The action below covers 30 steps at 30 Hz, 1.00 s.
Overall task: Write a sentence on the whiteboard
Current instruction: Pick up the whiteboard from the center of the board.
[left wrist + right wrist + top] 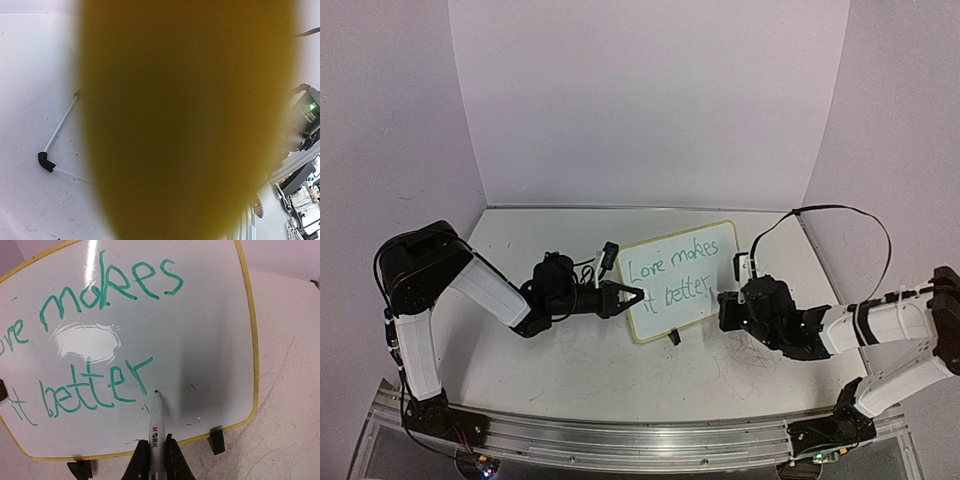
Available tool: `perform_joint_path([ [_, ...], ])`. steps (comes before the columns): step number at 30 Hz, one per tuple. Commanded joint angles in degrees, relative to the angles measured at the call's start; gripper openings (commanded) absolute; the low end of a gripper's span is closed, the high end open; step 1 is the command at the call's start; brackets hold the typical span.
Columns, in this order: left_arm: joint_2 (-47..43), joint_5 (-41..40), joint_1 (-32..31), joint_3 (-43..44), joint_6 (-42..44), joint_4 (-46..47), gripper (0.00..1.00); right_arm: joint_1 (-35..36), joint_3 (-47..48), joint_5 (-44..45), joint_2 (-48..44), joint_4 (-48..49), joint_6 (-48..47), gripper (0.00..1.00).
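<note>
**Right wrist view: marker tip sits just past the last green word**

We see the right gripper [154, 460] clenched around a white marker [156, 420]. Its long axis runs straight out from the jaws toward the whiteboard [200, 340]. The tip lies just right of the word "better", below "makes"; we cannot tell whether it touches the surface. Bare white board lies to the tip's right, before the yellow frame.

In the top view, the whiteboard [685, 280] stands tilted mid-table [570, 370], between the two arms. The left gripper [632, 297] appears shut on its left edge, steadying it. A yellow blur fills the left wrist view. We judge that any further stroke falls to the right arm.
</note>
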Motion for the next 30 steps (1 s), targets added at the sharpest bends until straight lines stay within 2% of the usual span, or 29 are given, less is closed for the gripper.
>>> perform_joint_path([
  [1, -0.87, -3.35, 1.06, -0.68, -1.15, -7.35, 0.08, -0.09, 2.54, 1.14, -9.25, -11.00, 2.78, 0.00],
  [3, -1.19, -3.88, 1.06, -0.87, -0.80, -7.63, 0.16, -0.12, 2.81, -0.07, -12.92, -14.80, 3.00, 0.00],
  [8, -2.51, -4.44, 1.03, -1.09, -0.12, -8.62, 0.32, -0.08, 2.34, -1.30, -19.77, -16.50, 1.93, 0.00],
  [14, -7.90, -7.66, 1.06, -2.37, 1.04, -13.98, 0.50, -0.08, 4.62, -4.12, -18.42, -16.80, -1.48, 0.00],
  [20, -17.60, -12.42, 1.14, -5.87, 1.42, -24.44, 0.71, -0.10, 6.29, -6.27, -17.37, -15.86, -4.48, 0.00],
  [22, -21.23, -14.61, 1.47, -7.15, 0.22, -29.85, 0.81, -0.08, 6.35, -6.82, -17.68, -15.37, -5.05, 0.00],
  [25, -28.70, -18.29, 2.37, -9.43, -2.58, -38.11, 0.86, -0.15, 6.41, -7.84, -17.86, -14.65, -5.77, 0.00],
  [30, -36.15, -32.50, 4.32, -6.11, -6.71, -66.07, 0.86, -0.14, 5.83, -9.25, -17.72, -13.15, -6.26, 0.00],
])
